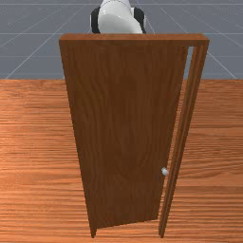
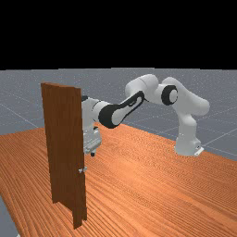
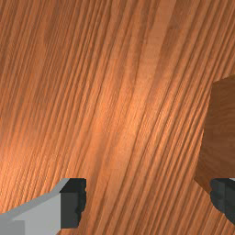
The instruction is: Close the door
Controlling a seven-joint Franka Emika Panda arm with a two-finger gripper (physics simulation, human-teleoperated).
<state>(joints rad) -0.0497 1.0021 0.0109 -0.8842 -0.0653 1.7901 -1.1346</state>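
Note:
In the far view my gripper (image 2: 92,147) hangs behind the brown door (image 2: 64,148), on the arm's side and above the knob's (image 2: 82,170) height. The front view has the door (image 1: 126,133) slightly ajar in its frame (image 1: 133,41): a narrow gap runs between its right edge and the right post, and its bottom edge slants. A small pale knob (image 1: 164,171) sits by that edge. The wrist view has the gripper (image 3: 149,199) open, its fingers wide apart with nothing held, and a dark brown wooden piece (image 3: 220,137) beside one finger.
The wood table (image 1: 33,156) spreads around the door in the front view. In the far view the arm's links reach over the tabletop (image 2: 148,171) from the base at the right. The frame's right post (image 1: 182,118) stands upright beside the gap.

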